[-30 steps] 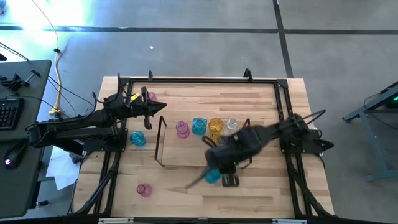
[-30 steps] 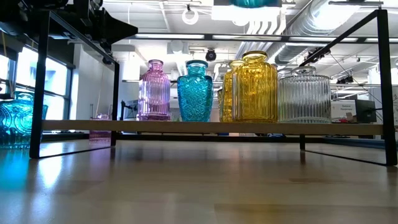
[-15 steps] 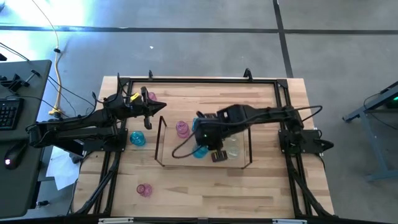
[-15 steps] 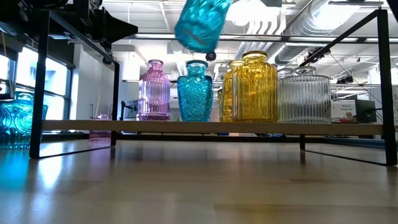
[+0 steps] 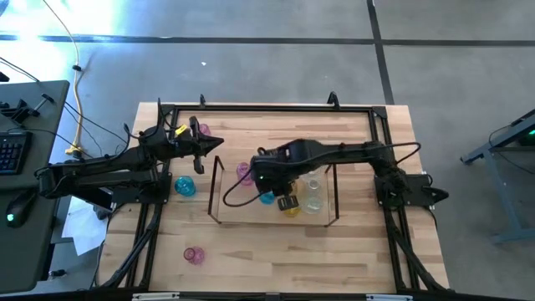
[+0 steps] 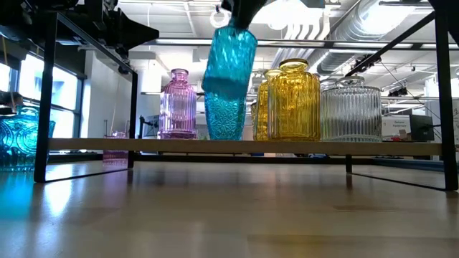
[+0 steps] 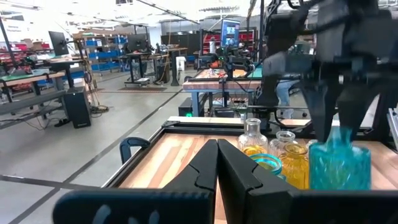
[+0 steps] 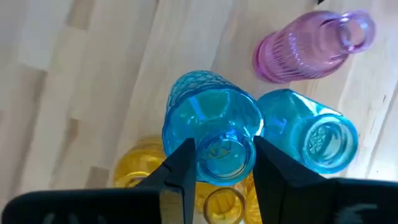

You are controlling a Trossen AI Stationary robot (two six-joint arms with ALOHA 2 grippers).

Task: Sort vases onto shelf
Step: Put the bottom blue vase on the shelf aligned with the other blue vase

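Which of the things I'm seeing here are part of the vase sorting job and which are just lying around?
Job:
- held teal vase in the right claw
- shelf with pink vase, yellow vase, clear vase
- loose teal vase, loose pink vase

Lying about:
- keyboard
- yellow cable

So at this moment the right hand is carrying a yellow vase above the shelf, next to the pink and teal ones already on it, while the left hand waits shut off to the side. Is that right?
Not quite: the vase in the right hand is teal blue, not yellow, as the low and right wrist views show. It does hang above the shelf, by the pink vase and a teal one already there, and the left hand waits shut off to the side.
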